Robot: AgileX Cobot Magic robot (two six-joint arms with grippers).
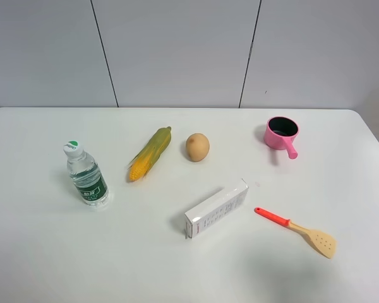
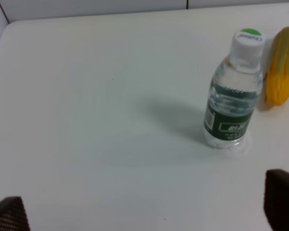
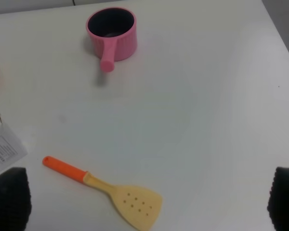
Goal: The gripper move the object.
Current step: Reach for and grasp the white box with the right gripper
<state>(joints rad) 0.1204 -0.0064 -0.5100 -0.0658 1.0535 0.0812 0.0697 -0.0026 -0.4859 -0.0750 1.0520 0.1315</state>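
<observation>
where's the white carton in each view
Exterior high: the carton lies just below the middle, left of the spatula.
Left wrist: not in it.
Right wrist: only a printed corner shows at the frame edge, near the spatula's orange handle.
Shared landmark: the spatula, in the exterior and right wrist views.

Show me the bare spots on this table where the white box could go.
Widest bare patch: the front left, bordered by the bottle and the box. Also bare: the right edge between the pot and the spatula. Crowded: the middle, among corn, potato and box.
</observation>
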